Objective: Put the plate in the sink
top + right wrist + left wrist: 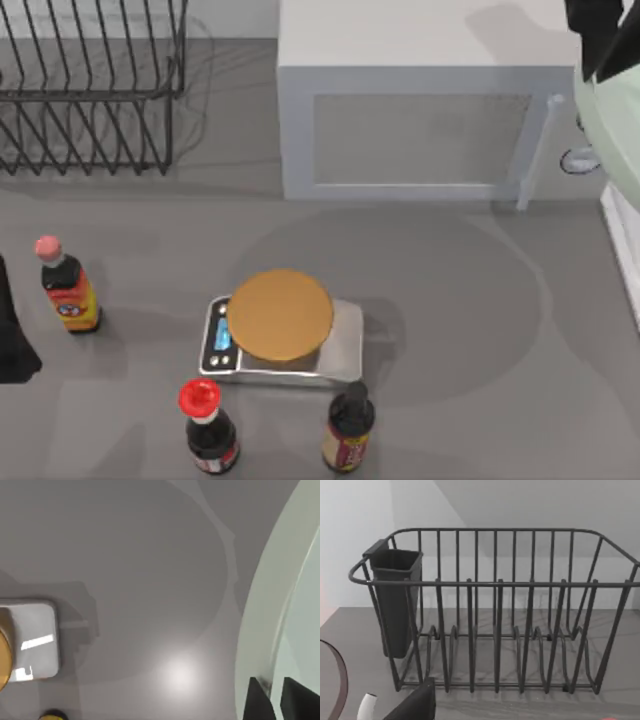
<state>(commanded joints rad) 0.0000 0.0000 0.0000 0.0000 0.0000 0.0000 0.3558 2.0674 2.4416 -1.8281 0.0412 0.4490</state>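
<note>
Bottles stand nearest: red-capped bottle (208,430) and black-capped bottle (348,428) at the near edge, pink-capped bottle (66,284) to the left. Grey table (450,330), matte, pale wall beyond. Kitchen scale (285,338) mid-table with its orange-brown disc. Far left, a dark wire dish rack (90,90); far centre, light-grey microwave (420,115). Sink (622,240) rim, a white sliver, at the right edge. Plate (615,130), pale mint, is lifted at far right, above the sink rim. Right claw (272,700) closed on the plate's rim, fingers on either side. Left arm (12,340) parked at the left edge; its claw state cannot be told.
</note>
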